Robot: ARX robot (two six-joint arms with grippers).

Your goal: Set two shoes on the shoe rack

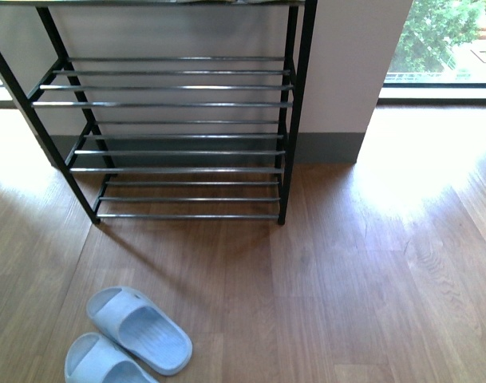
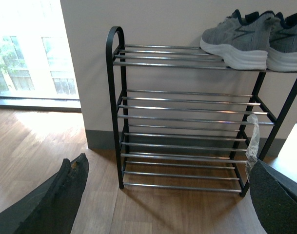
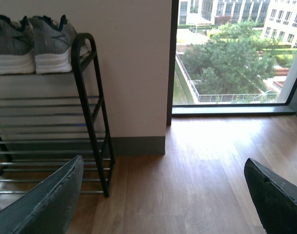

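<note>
Two pale blue slides (image 1: pixel 139 329) lie side by side on the wood floor at the lower left of the front view, well in front of the shoe rack (image 1: pixel 179 104). Its lower chrome-rod shelves hold nothing. In the left wrist view the rack (image 2: pixel 187 117) carries a pair of grey sneakers (image 2: pixel 246 39) on its top shelf; the right wrist view shows the same sneakers (image 3: pixel 33 44) on the rack (image 3: pixel 89 117). My left gripper (image 2: pixel 168 200) is open above bare floor before the rack. My right gripper (image 3: pixel 163 200) is open over floor to the rack's right. Neither arm shows in the front view.
A white wall with a grey skirting (image 1: pixel 330 148) stands behind the rack. A floor-to-ceiling window (image 1: pixel 442 40) is at the right. A scrap of clear plastic (image 2: pixel 252 141) hangs on one rack upright. Wood floor (image 1: pixel 370 271) stretches to the right of the slides.
</note>
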